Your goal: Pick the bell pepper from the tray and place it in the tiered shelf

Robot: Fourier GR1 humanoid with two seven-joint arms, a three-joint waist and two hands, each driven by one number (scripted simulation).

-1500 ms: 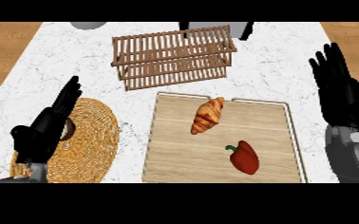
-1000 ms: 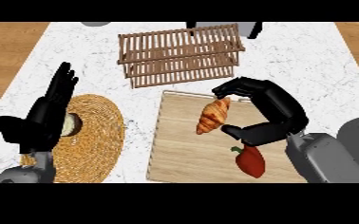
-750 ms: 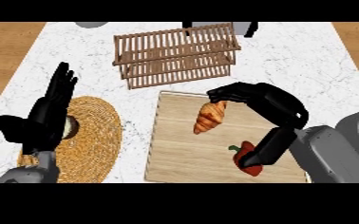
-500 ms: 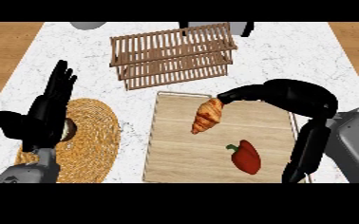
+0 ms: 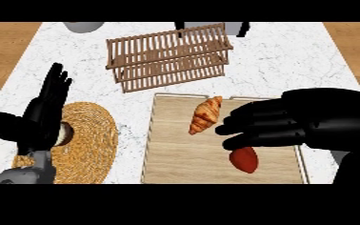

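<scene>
The pepper (image 5: 244, 158) lies on the tray (image 5: 175, 158), towards its near right part, and the right robot hand (image 5: 295, 124) hovers directly over the pepper's far end. The hand's fingers (image 5: 243, 123) stretch leftwards across the tray, spread and only slightly bent, grasping nothing. The pepper shows just on the near side of the lowest finger, so the hand seems to need to come down and a little towards the robot to close round it. The visible red part looks longer near-to-far than across, though its top and stem are hidden under the fingers, so the long axis is a judgement.

The croissant (image 5: 205, 115) lies just beside the fingertips on the left, apart from the pepper. The shelf (image 5: 169, 57) stands beyond the tray on the worktop (image 5: 295, 62).

The left robot hand (image 5: 45, 109) rests released, fingers up, over the mat (image 5: 88, 143), well apart from the pepper; what it covers there cannot be made out.
</scene>
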